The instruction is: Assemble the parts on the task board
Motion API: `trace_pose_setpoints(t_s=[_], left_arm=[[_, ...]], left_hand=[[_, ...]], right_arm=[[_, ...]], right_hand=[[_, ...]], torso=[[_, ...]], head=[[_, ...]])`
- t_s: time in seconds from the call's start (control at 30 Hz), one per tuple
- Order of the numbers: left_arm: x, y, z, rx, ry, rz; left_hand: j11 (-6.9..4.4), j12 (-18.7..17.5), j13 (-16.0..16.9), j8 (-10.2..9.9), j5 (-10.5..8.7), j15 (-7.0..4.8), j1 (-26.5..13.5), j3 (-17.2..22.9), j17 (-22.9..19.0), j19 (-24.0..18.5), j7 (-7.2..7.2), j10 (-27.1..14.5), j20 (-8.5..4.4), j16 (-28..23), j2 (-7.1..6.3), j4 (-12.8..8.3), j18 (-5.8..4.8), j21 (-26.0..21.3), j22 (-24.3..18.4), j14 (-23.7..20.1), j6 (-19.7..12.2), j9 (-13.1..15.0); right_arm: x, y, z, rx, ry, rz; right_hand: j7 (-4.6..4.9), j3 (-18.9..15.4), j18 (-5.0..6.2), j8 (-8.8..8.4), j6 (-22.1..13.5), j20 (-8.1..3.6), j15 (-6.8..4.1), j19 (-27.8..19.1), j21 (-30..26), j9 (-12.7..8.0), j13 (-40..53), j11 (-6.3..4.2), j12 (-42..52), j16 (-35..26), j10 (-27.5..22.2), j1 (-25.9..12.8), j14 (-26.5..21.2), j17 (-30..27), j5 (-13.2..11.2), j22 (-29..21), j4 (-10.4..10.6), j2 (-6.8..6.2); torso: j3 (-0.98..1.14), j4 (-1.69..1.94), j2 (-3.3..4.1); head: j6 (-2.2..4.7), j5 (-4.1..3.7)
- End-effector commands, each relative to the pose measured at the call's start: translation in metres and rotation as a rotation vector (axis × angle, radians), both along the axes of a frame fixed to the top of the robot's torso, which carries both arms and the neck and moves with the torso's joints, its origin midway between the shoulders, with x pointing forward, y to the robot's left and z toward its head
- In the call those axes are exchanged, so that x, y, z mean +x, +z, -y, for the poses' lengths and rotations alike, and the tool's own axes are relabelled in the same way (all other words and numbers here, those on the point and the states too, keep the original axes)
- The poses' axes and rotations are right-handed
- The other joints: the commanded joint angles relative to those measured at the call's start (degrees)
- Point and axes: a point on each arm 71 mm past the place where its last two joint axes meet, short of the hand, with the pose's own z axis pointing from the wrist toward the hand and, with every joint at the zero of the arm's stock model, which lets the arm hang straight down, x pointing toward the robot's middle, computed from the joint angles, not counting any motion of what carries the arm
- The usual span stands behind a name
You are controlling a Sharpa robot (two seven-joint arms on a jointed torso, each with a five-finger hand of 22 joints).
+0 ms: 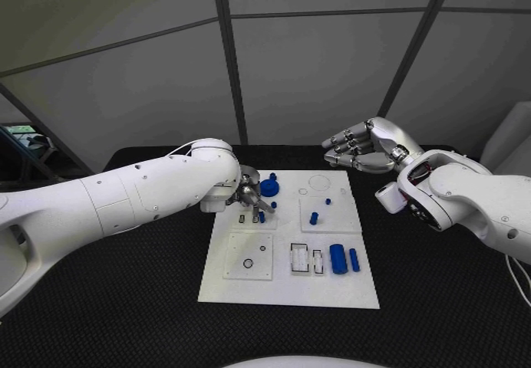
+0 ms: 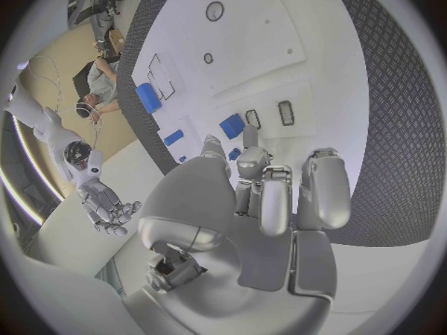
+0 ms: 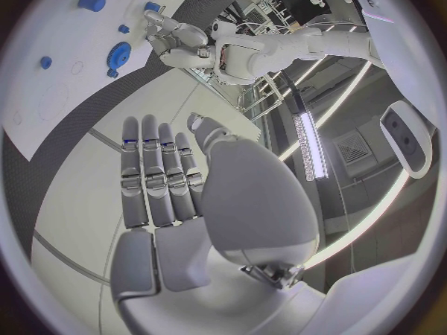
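Parts for the assembly lie on the white task board [image 1: 290, 287] in the middle of the black table [image 1: 110, 307]. The left hand [image 1: 245, 196] is down over the far left part of the board, fingers pointing at the surface beside a small blue peg [image 1: 261, 217]; the left wrist view shows its fingertips [image 2: 249, 137] close to two dark rectangular slots [image 2: 269, 115] and a blue block [image 2: 232, 126], but whether anything is pinched between them I cannot tell. Just far and right of this hand sits a round blue gear-like part [image 1: 269, 186]. The right hand [image 1: 363, 147] hangs above the table past the board's far right corner, fingers curled inward with nothing in them; in its own wrist view the fingers [image 3: 159, 175] lie side by side next to the thumb, with no part in them.

Farther out on the board, two small blue pegs [image 1: 314, 218] stand in the right-hand middle section. Toward the near right, a wide blue cylinder [image 1: 338, 258] and a slimmer blue cylinder [image 1: 354, 259] lie side by side, right of two rectangular outlined recesses [image 1: 300, 257]. On the near left is a raised square plate [image 1: 249, 255] with a small round hole [image 1: 248, 263].
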Motion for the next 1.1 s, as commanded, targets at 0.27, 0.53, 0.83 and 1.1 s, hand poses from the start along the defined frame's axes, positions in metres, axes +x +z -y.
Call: trace_pose_setpoints(t_s=[0.27, 0.53, 0.83, 1.1], left_arm=[[-0.0025, -0.0007, 0.0021, 0.012, -0.013, -0.021], [-0.0043, -0.0012, 0.0023, 0.004, -0.016, -0.038], [-0.0043, -0.0016, 0.0017, -0.007, -0.01, -0.046], [-0.0049, -0.0016, 0.0035, -0.016, -0.011, -0.052]], left_hand=[[-0.27, 0.22, 0.09, 0.53, 0.35, -0.45, 0.58, -0.36, 13.85, 0.49, -0.08, 0.39, -0.05, 0.29, 0.2, -0.02, -0.17, 0.27, 0.18, 5.63, -0.27, 0.39], [-0.33, 0.09, -0.06, 0.99, 0.56, -0.51, 1.5, -0.22, 13.89, 0.46, -0.13, 0.3, -0.1, 0.32, 0.31, -0.26, -0.17, 0.29, 0.26, 5.64, -0.66, 1.13], [-0.36, -0.07, -0.21, 1.71, 0.73, -0.55, 4.25, 1.17, 13.85, 0.34, -0.15, 0.16, -0.14, 0.28, 1.38, -1.1, -0.15, 0.24, 0.35, 5.62, -1.52, 2.48], [-0.4, -0.36, -0.49, 2.07, 0.68, -0.58, 6.6, 2.82, 13.79, 0.25, -0.17, -0.09, -0.16, 0.22, 2.18, -2.21, -0.14, 0.18, 0.4, 5.6, -2.21, 3.38]], right_arm=[[0.0016, 0.0006, 0.0001, -0.002, -0.004, 0.003], [0.0025, 0.0002, 0.0, -0.003, -0.006, 0.001], [0.0034, -0.0006, -0.0006, -0.005, -0.005, -0.003], [0.0036, -0.0008, -0.0029, -0.005, 0.0, -0.006]], right_hand=[[0.25, -0.1, 0.15, -0.14, 0.09, 0.09, 0.3, 0.43, -0.4, -0.03, -0.14, 0.29, -0.19, -0.26, -0.01, -0.38, 0.12, -0.09, 0.27, -0.12, -0.32, 0.01], [0.25, -0.09, 0.16, -0.13, 0.1, 0.09, 0.29, 0.44, -0.43, -0.03, -0.16, 0.29, -0.18, -0.27, 0.01, -0.37, 0.14, -0.1, 0.31, -0.14, -0.33, 0.02], [0.24, -0.08, 0.17, -0.1, 0.13, 0.09, 0.29, 0.49, -0.5, -0.02, -0.19, 0.28, -0.16, -0.29, 0.05, -0.4, 0.19, -0.13, 0.34, -0.19, -0.31, 0.08], [0.24, -0.06, 0.17, -0.09, 0.13, 0.1, 0.29, 0.54, -0.58, -0.01, -0.23, 0.28, -0.15, -0.33, 0.07, -0.41, 0.23, -0.16, 0.39, -0.25, -0.31, 0.14]], torso=[[0.02, -0.02, 0.05], [0.01, 0.02, 0.07], [0.02, -0.05, 0.1], [0.01, -0.01, 0.11]], head=[[-0.12, 0.16], [-0.29, 0.07], [-0.3, 0.06], [-0.31, -0.07]])
